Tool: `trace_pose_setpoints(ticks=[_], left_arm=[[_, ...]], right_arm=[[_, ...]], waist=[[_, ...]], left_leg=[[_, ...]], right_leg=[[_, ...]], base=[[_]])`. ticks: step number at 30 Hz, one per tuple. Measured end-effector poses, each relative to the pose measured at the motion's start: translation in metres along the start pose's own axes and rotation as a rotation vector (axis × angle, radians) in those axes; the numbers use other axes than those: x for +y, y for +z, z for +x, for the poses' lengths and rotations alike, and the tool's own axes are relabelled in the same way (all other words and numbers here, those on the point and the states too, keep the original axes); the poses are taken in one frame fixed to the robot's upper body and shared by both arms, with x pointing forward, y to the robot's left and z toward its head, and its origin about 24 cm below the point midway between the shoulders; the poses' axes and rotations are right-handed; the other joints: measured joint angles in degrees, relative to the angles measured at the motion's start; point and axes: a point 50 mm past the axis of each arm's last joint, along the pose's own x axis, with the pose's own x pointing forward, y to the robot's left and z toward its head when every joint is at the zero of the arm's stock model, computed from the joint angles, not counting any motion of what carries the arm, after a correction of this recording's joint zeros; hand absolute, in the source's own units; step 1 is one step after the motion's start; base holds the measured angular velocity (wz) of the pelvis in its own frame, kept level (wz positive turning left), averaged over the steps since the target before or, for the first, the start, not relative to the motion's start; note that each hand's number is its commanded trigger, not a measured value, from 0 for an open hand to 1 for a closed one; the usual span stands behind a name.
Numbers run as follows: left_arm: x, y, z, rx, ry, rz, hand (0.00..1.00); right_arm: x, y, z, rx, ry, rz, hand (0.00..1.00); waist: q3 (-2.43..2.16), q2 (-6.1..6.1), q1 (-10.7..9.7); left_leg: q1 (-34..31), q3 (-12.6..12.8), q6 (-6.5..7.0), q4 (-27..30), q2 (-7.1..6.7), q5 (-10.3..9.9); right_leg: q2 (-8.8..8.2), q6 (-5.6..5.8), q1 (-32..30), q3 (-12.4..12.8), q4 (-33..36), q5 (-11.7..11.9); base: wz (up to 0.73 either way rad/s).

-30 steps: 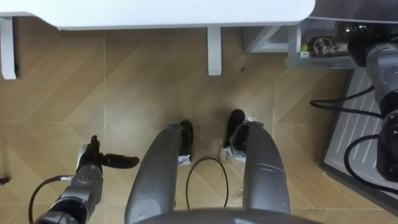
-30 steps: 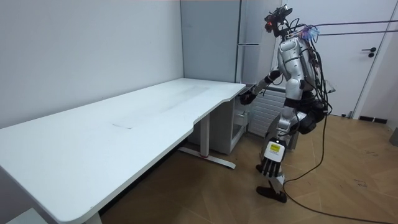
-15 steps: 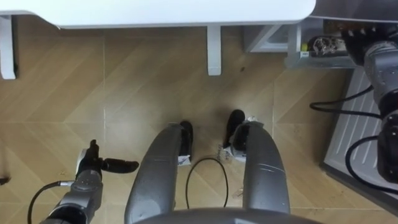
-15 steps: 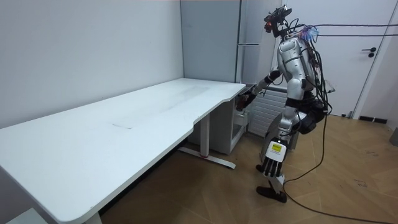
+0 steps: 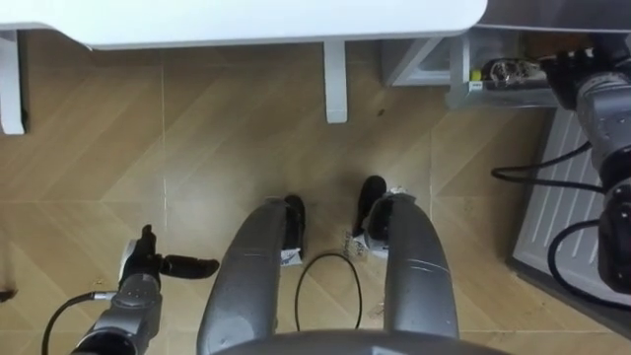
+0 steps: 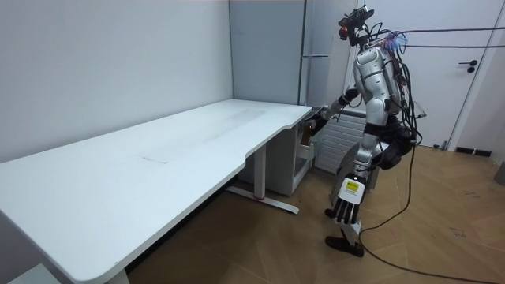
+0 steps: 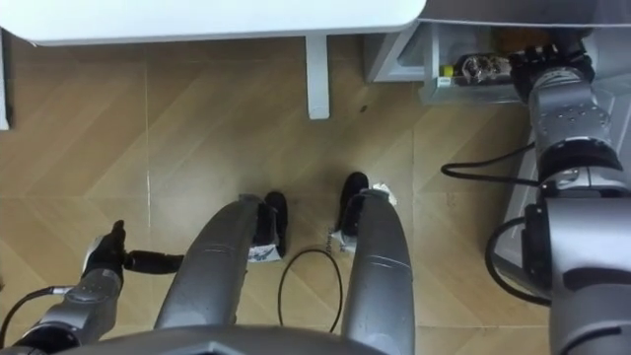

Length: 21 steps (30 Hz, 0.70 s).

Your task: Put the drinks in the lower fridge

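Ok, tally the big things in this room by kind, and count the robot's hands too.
Desk: 1
Fridge: 1
Door: 1
Hands: 2, the left hand by the robot's leg and the right hand at the fridge shelf
Total: 5

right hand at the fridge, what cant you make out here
Drinks in the lower fridge: kind and number; small, cut off by the top edge.
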Motion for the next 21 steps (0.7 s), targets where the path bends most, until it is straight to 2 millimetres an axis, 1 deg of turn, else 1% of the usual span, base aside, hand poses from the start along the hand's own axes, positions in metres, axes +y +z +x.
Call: trace_pose_setpoints(ticks=[3,4,5,6,7,8,10,11,13,19,21], left_arm=[[0.001,-0.001,0.000,0.000,-0.001,0.009,0.00],[0.002,-0.001,0.000,-0.002,0.000,0.012,0.00],[0.002,-0.001,0.000,-0.005,0.001,0.013,0.00],[0.003,-0.001,-0.002,-0.013,-0.001,0.012,0.00],[0.005,-0.004,-0.004,-0.017,-0.002,0.013,0.00],[0.005,-0.006,-0.005,-0.015,-0.002,0.013,0.00],[0.006,-0.013,-0.006,0.009,-0.001,0.021,0.00],[0.007,-0.015,-0.007,0.017,0.000,0.023,0.00],[0.007,-0.021,-0.009,0.039,0.000,0.027,0.00],[0.011,-0.021,-0.008,0.039,0.010,0.007,0.00],[0.013,-0.020,-0.007,0.040,0.016,-0.009,0.00]], right_arm=[[-0.003,-0.002,0.000,0.004,0.000,-0.057,0.00],[-0.008,-0.003,0.000,0.008,-0.008,-0.061,0.00],[-0.011,-0.004,0.000,0.011,-0.011,-0.061,0.00],[-0.017,-0.005,-0.001,0.019,-0.018,-0.066,0.00],[-0.024,-0.006,-0.002,0.028,-0.031,-0.072,0.00],[-0.027,-0.007,-0.002,0.031,-0.036,-0.075,0.00],[-0.042,-0.008,-0.004,0.040,-0.057,-0.082,0.00],[-0.046,-0.009,-0.004,0.042,-0.061,-0.084,0.00],[-0.054,-0.009,-0.005,0.045,-0.068,-0.086,0.00],[-0.075,-0.005,-0.008,0.037,-0.102,-0.066,0.00],[-0.078,-0.004,-0.009,0.033,-0.104,-0.057,0.00]], waist=[[-0.03,-0.23,-0.3],[-0.14,-0.58,-0.4],[-0.16,-0.82,-0.3],[-0.16,-1.23,-0.2],[-0.25,-1.86,-0.1],[-0.23,-1.96,-0.2],[-0.56,-2.72,-0.3],[-0.64,-2.84,-0.3],[-0.65,-2.92,-0.3],[-0.68,-2.90,-0.7],[-0.71,-2.83,-1.0]], left_leg=[[1.1,0.1,-0.05,-0.3,0.10,0.0],[1.6,0.1,-0.13,-0.6,0.08,0.0],[1.9,0.1,-0.20,-0.8,0.06,0.1],[2.5,0.0,-0.25,-1.1,0.17,0.1],[3.0,0.0,-0.35,-1.4,0.17,0.0],[3.2,0.0,-0.39,-1.5,0.17,0.0],[4.1,-0.4,-0.46,-2.0,0.37,-0.1],[4.3,-0.4,-0.49,-2.0,0.52,-0.1],[5.2,-0.4,-0.40,-2.1,1.45,-0.5],[8.0,-0.2,-0.05,-3.1,1.59,-0.8],[8.5,-0.2,-0.01,-3.4,1.48,-0.8]], right_leg=[[-0.17,0.01,1.0,0.1,-0.2,0.0],[-0.16,-0.02,1.4,0.1,-0.4,-0.1],[-0.15,-0.03,1.7,0.1,-0.5,-0.1],[0.16,-0.03,2.4,0.0,-1.0,-0.1],[0.62,-0.02,2.9,0.0,-1.3,-0.1],[0.74,-0.03,3.3,-0.1,-1.6,-0.1],[1.11,0.02,4.6,-0.6,-2.8,0.1],[1.28,0.05,4.9,-0.6,-3.0,0.1],[1.95,0.24,6.3,-0.7,-4.3,0.6],[2.21,0.79,9.1,-0.5,-5.9,0.8],[2.19,0.95,9.6,-0.4,-6.0,0.7]], base=[[-0.02],[0.00],[0.00],[-0.04],[-0.05],[-0.03],[0.00],[-0.11],[-0.14],[-0.05],[0.00]])
